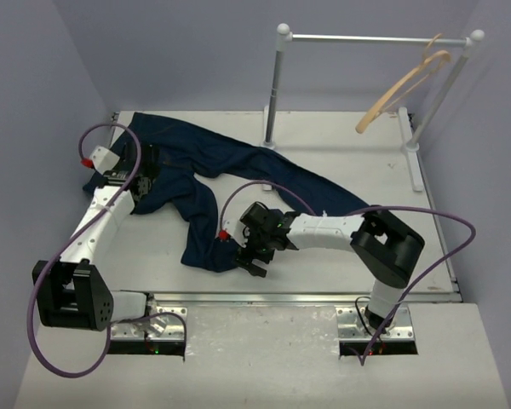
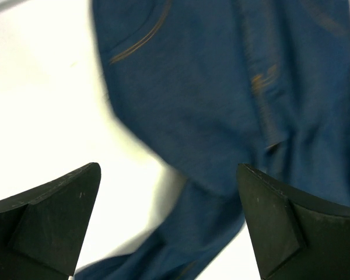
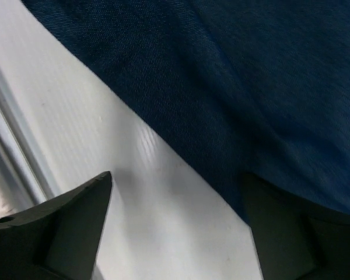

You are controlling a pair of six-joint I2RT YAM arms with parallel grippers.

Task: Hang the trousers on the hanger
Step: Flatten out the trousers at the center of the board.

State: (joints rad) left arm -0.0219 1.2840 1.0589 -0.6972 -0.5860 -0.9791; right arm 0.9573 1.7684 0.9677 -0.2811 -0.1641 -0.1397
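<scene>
The dark blue trousers (image 1: 238, 166) lie crumpled on the white table (image 1: 358, 247), waist at the far left, one leg running right and the other bent toward the front. The tan wooden hanger (image 1: 402, 83) hangs on the white rail at the back right, far from both arms. My left gripper (image 1: 146, 175) hovers over the waist area, open; in its wrist view the denim (image 2: 221, 99) with orange stitching lies below the left gripper (image 2: 168, 169). My right gripper (image 1: 254, 260) is open beside the near leg's end, and its wrist view shows the right gripper (image 3: 178, 178) over bare table at the denim's (image 3: 233, 76) edge.
A white rail (image 1: 366, 38) on two ball-topped posts stands at the back right, its base feet on the table. Purple cables loop off both arms. The table's front lip (image 1: 307, 298) runs just behind the arm bases.
</scene>
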